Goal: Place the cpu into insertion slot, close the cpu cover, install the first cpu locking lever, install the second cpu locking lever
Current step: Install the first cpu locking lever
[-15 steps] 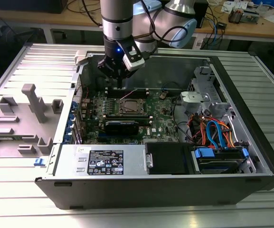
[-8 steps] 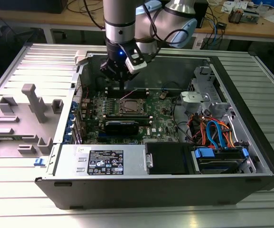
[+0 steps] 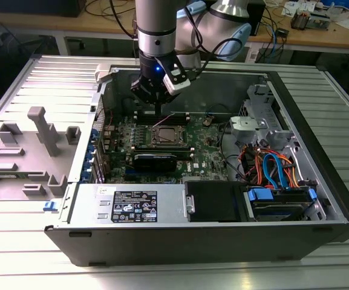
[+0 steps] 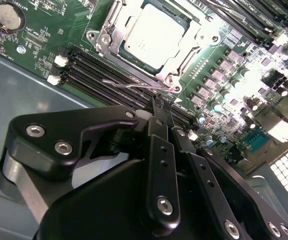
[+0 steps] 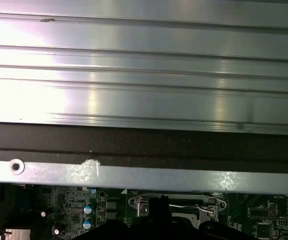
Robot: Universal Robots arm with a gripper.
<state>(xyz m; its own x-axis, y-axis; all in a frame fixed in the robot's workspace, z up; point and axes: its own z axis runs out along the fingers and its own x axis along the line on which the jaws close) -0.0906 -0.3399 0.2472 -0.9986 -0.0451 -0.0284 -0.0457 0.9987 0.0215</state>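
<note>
Pincer (image 4: 159, 107) fingers pressed together, tips short of thin wire locking lever (image 4: 134, 86), just ahead. Lever springy, stiff, slippery: push near bent end. Past it, cpu (image 4: 156, 32) sits in slot under cpu cover (image 4: 183, 50); fragile, don't touch.

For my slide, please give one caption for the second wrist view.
Gripper poised over a thin wire locking lever beside the cpu seated under its cover.
</note>
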